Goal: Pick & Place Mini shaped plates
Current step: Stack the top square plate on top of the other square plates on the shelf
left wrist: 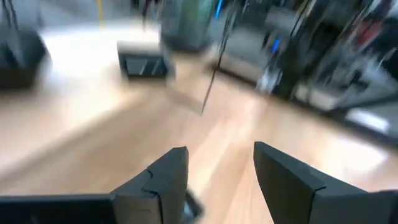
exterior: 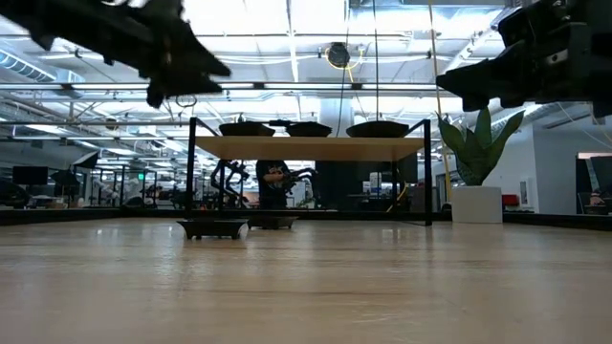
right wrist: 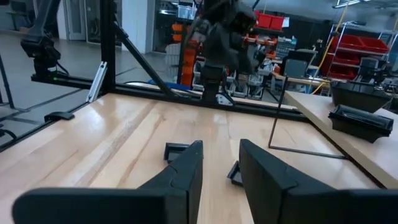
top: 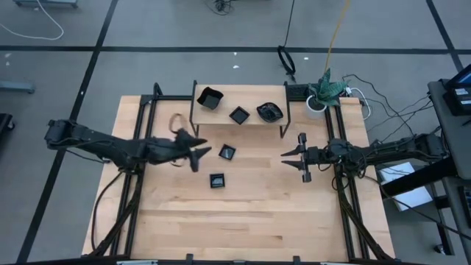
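Five mini shaped plates: three on the far shelf (top: 243,122), two (top: 227,152) on the table (top: 257,213). Left gripper (top: 200,156) fingers apart, right gripper (top: 294,155) fingers apart, both empty.

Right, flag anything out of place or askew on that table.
Nothing looks spilled or damaged. Three black plates sit on the raised shelf. Two small square plates lie on the table below it, one turned slightly askew beside the left end effector, the other squarer to the table's edges.
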Available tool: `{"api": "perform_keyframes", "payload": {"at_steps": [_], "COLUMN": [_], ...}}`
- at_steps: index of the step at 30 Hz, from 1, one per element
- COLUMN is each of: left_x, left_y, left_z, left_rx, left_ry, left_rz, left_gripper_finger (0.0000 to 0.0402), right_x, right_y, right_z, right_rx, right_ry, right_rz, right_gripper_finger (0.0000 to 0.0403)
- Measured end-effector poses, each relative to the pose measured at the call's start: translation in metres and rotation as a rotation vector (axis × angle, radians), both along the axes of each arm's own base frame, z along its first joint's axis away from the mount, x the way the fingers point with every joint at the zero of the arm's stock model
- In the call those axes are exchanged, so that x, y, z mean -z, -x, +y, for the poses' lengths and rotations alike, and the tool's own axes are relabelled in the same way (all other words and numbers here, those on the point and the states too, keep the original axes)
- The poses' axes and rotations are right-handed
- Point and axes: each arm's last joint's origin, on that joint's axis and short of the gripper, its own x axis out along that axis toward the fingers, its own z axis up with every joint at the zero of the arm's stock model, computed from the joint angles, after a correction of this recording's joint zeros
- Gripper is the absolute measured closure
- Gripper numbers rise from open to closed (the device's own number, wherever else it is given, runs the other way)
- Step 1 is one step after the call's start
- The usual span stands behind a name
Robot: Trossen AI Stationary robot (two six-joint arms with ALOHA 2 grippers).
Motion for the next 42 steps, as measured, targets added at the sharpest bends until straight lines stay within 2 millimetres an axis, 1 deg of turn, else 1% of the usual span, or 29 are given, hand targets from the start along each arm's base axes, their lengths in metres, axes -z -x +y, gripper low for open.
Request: {"api": "perform_keyframes", "payload": {"at_steps": [3,5,7,10,13,16,19,22,29,35,40,42], "left_x": [0.014,0.024,0.031,0.046,0.059,0.075,0.089,0.099,0.112,0.112,0.112,0.107], "left_y": [-0.02,-0.037,-0.055,-0.076,-0.093,-0.102,-0.106,-0.107,-0.109,-0.109,-0.109,-0.108], "left_z": [-0.001,-0.002,-0.003,-0.005,-0.007,-0.008,-0.008,-0.004,0.01,0.019,0.019,0.017], "left_rx": [-0.011,0.031,0.074,0.144,0.184,0.236,0.257,0.249,0.211,0.186,0.178,0.171], "left_ry": [0.041,0.041,-0.018,-0.166,-0.235,-0.28,-0.322,-0.316,-0.298,-0.283,-0.272,-0.232], "left_rz": [0.21,0.304,0.369,0.491,0.536,0.588,0.652,0.685,0.728,0.73,0.722,0.697], "left_gripper_finger": [0.0215,0.0215,0.0215,0.0215,0.0215,0.0215,0.0215,0.0215,0.0215,0.0215,0.0215,0.0215], "right_x": [0.0,-0.001,0.0,0.002,0.002,0.002,0.003,0.004,0.003,0.003,0.004,0.004], "right_y": [0.0,0.0,0.0,0.0,0.0,0.0,0.0,0.0,0.0,0.0,0.0,0.0], "right_z": [0.0,-0.001,-0.002,-0.003,-0.003,-0.003,-0.003,-0.003,-0.003,-0.003,-0.003,-0.003], "right_rx": [0.005,0.026,0.059,0.106,0.1,0.099,0.098,0.098,0.096,0.095,0.095,0.095], "right_ry": [0.007,0.013,0.014,0.013,0.01,-0.004,-0.006,-0.027,-0.032,-0.033,-0.033,-0.033], "right_rz": [-0.005,-0.007,-0.005,0.017,0.022,0.023,0.027,0.038,0.033,0.034,0.038,0.039], "right_gripper_finger": [0.0309,0.0309,0.0309,0.0309,0.0309,0.031,0.0309,0.031,0.031,0.031,0.031,0.031]}}
